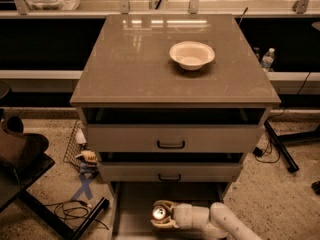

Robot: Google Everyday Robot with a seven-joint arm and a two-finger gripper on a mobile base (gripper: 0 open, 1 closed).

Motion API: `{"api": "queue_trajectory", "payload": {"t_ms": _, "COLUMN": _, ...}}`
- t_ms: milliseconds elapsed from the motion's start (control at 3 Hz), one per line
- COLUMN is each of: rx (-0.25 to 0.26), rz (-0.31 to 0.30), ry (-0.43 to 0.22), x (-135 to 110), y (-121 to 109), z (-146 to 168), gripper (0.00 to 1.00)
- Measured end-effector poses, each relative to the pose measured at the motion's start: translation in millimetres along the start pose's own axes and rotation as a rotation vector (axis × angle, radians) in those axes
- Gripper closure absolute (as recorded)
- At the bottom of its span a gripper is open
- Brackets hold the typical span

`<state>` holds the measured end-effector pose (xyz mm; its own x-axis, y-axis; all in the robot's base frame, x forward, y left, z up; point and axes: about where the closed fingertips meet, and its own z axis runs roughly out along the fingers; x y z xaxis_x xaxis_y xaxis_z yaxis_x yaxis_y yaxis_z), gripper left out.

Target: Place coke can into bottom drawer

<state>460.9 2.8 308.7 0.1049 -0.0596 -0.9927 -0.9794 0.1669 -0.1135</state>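
Below the front edge of the worktop (145,69), my gripper (157,216) reaches in from the right over the open bottom drawer (133,205). Its jaws are clenched on the coke can (160,213). The can sits between my pale fingers with its silver top facing up toward the camera, roughly under the middle of that front edge and low over the drawer's grey floor. I cannot tell whether its base is touching the floor yet.

As I judge it, the step in hand is the set-down. Doing it well means bringing the can straight down until its base rests flat on the floor, well inside the pale side walls. I should then part the jaws only wide enough to free it and draw back the way my arm lies, to the right, so a finger does not clip the can and tip it. The middle drawer front (170,172) hangs close above, so any lift has to stay low.

No writing can be read. The can shows only its top, so its side lettering is hidden. The white bowl (192,55), a little right of the middle of the worktop, is plain. The label on the water bottle (267,59), beyond the right edge, cannot be made out.
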Motion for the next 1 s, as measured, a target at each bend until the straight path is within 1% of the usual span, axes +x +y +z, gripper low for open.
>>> {"api": "queue_trajectory", "payload": {"t_ms": 333, "rx": -0.001, "rz": -0.001, "ry": 0.005, "x": 6, "y": -3, "z": 3, "gripper": 1.0}}
{"api": "queue_trajectory", "payload": {"t_ms": 667, "rx": -0.015, "rz": 0.02, "ry": 0.037, "x": 23, "y": -2, "z": 18, "gripper": 1.0}}
{"api": "queue_trajectory", "payload": {"t_ms": 1000, "rx": -0.01, "rz": 0.051, "ry": 0.055, "x": 49, "y": -3, "z": 30, "gripper": 1.0}}
